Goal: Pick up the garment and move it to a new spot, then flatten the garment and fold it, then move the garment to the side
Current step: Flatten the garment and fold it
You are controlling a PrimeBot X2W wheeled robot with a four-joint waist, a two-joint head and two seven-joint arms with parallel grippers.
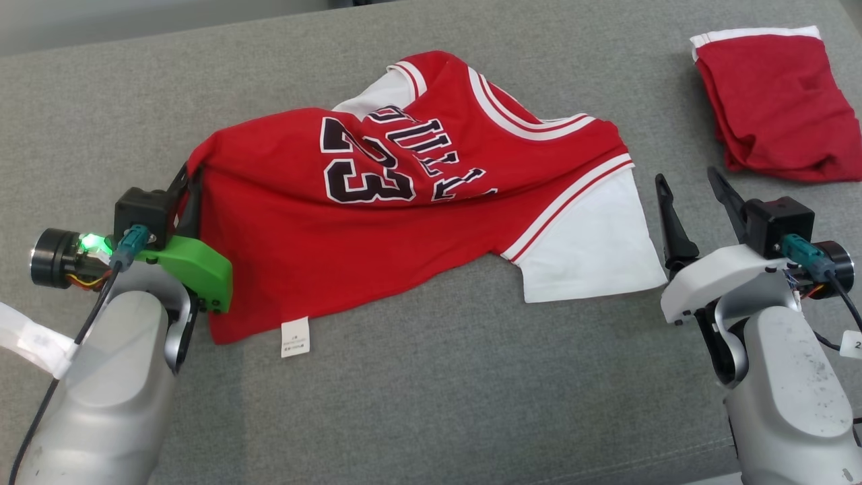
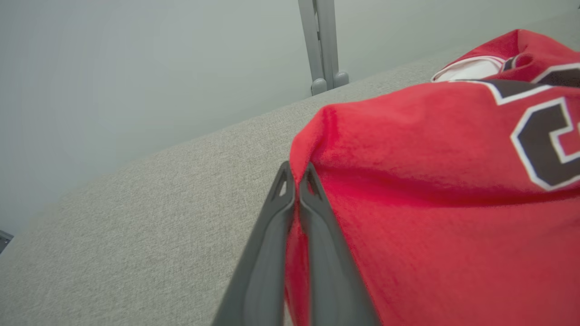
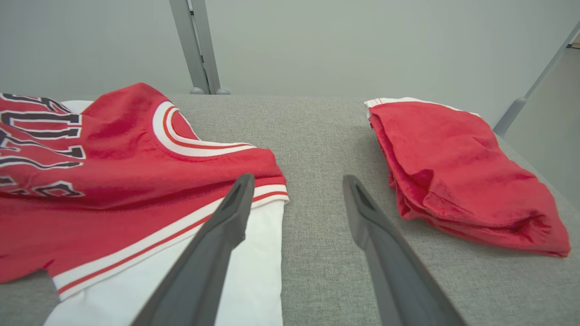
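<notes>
The garment is a red jersey with white sleeves and a dark "23", lying rumpled across the grey surface. My left gripper is shut on the garment's left corner, and the cloth bunches up between its fingers. In the left wrist view the red garment spreads to the right of the pinch. My right gripper stands open just right of the white sleeve, nothing between its fingers. From the right wrist the left finger overlaps the sleeve's edge.
A second red garment, folded, lies at the far right of the grey padded surface; it is also seen as the folded red cloth right of my right gripper. A grey post stands behind the surface.
</notes>
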